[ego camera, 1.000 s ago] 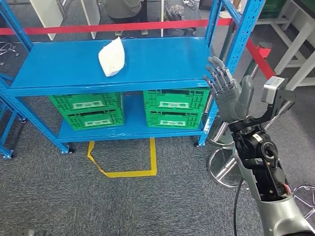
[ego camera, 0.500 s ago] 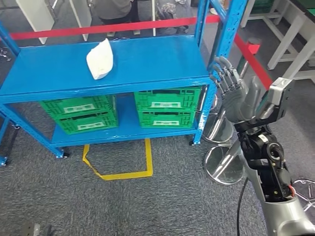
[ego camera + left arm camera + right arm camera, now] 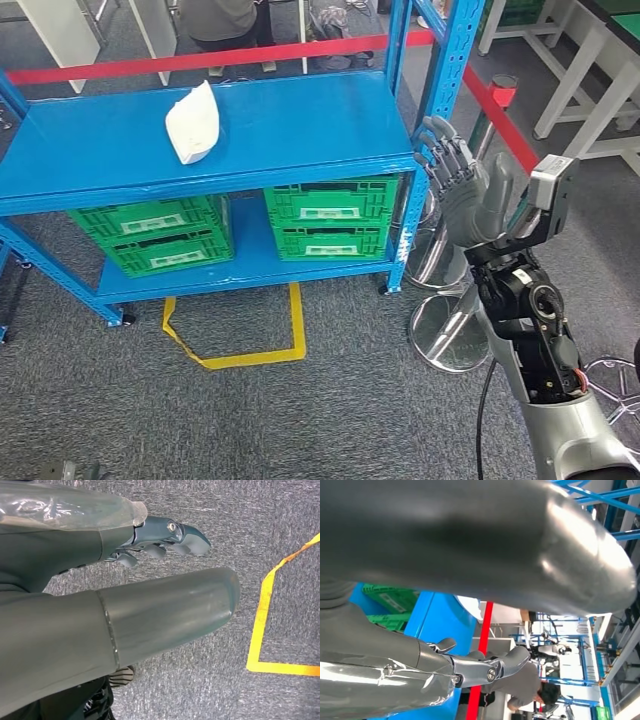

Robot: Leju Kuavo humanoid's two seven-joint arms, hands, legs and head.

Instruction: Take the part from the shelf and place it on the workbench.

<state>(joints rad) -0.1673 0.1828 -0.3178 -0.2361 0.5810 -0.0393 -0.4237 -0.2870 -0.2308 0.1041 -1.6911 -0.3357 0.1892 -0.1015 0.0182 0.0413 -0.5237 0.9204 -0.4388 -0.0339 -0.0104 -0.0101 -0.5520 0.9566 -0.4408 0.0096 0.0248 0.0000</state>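
The part (image 3: 192, 122), a white rounded piece, lies on the top board of the blue shelf (image 3: 302, 120), left of its middle. My right hand (image 3: 456, 182) is raised beside the shelf's right front post (image 3: 413, 215), fingers spread and empty, well to the right of the part. In the right wrist view the right hand (image 3: 471, 667) has its fingers stretched out with nothing in them. In the left wrist view my left hand (image 3: 166, 535) hangs over grey carpet, fingers extended, holding nothing.
Green crates (image 3: 151, 235) (image 3: 328, 220) fill the lower shelf. A red barrier tape (image 3: 226, 58) runs behind the shelf and a person (image 3: 219, 15) stands beyond it. A chrome stanchion base (image 3: 445, 335) sits under my right arm. Yellow floor tape (image 3: 234, 355) marks the carpet; white tables (image 3: 596, 90) stand at right.
The camera has shifted, so the shelf and part sit further left in the picture. My right hand stays raised and empty beside the shelf's right post.
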